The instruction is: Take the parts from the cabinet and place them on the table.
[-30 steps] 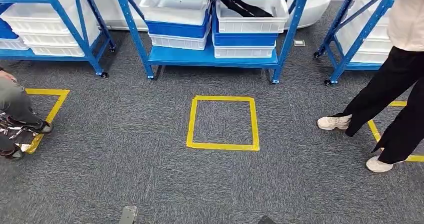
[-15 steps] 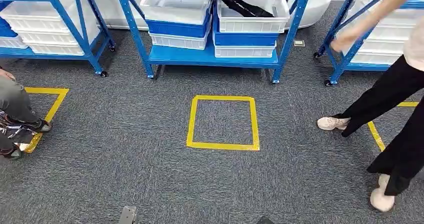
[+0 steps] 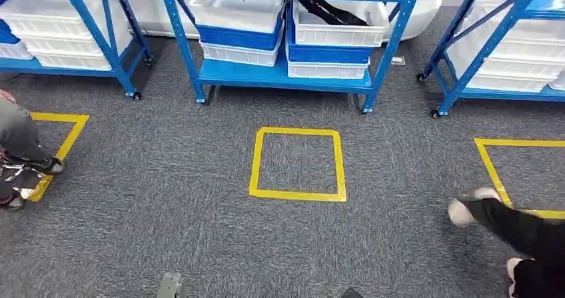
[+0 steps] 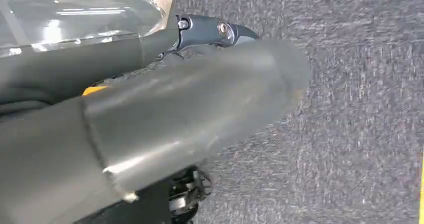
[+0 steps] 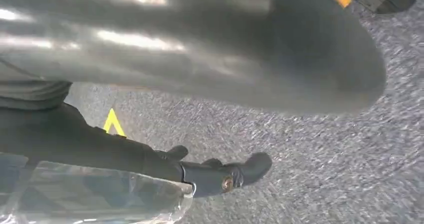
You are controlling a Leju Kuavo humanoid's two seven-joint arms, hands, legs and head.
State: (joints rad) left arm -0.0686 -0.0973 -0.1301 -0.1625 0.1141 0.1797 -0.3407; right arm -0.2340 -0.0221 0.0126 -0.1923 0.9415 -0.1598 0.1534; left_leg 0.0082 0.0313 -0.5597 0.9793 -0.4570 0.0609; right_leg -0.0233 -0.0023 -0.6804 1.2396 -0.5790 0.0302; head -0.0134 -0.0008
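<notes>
The blue cabinet rack [image 3: 280, 75] stands ahead across the carpet, its low shelf stacked with white and blue bins. One white bin [image 3: 336, 33] on the right of that shelf holds a black part [image 3: 331, 11]. My left hand [image 4: 190, 108] hangs beside my body over the grey carpet; its thick thumb and a dark finger [image 4: 215, 31] are spread, with nothing between them. My right hand [image 5: 200, 58] hangs the same way, dark fingers [image 5: 225, 176] extended and holding nothing.
A yellow taped square [image 3: 298, 164] marks the floor in front of the rack. More blue racks with white bins stand at left [image 3: 66, 25] and right [image 3: 506, 51]. A person's leg and shoe [image 3: 493, 215] are at lower right; another person's leg [image 3: 20, 138] is at left.
The person on the right has drawn an arm back from the rack and stepped away toward the lower right. My hands hang as before.
</notes>
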